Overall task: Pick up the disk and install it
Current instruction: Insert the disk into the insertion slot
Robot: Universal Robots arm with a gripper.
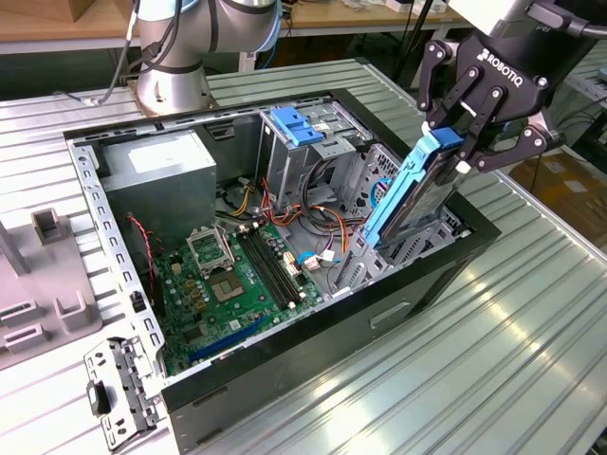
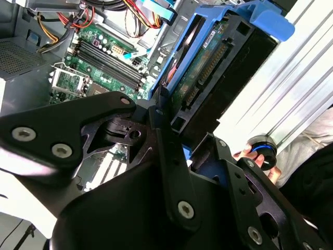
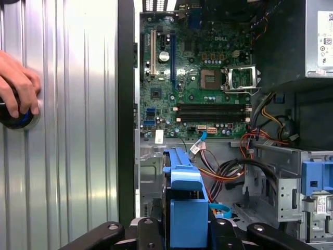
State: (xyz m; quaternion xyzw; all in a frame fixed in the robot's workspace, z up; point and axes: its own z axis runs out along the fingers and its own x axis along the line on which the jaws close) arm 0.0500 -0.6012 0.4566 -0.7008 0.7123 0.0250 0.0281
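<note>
Claw (image 1: 458, 150), upper right of exterior view, clamped shut on top end of disk (image 1: 410, 194). Disk held tilted, lower end dipped inside computer case (image 1: 285, 365) at exterior view's right; angle likely chosen for sliding into bay along that wall. Cables (image 1: 305, 216) lie near disk's lower end and could snag. Motherboard (image 1: 232, 275) lower centre. Grey power box (image 1: 156, 171) upper left, well apart. In first wrist view, person's hand (image 3: 18, 83) rests on round knob (image 3: 15, 121) on table (image 1: 531, 313), outside case.

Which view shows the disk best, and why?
The exterior view: the disk shows tilted lengthwise in the end effector. The second wrist view shows its connector side; the first wrist view, its blue end.
</note>
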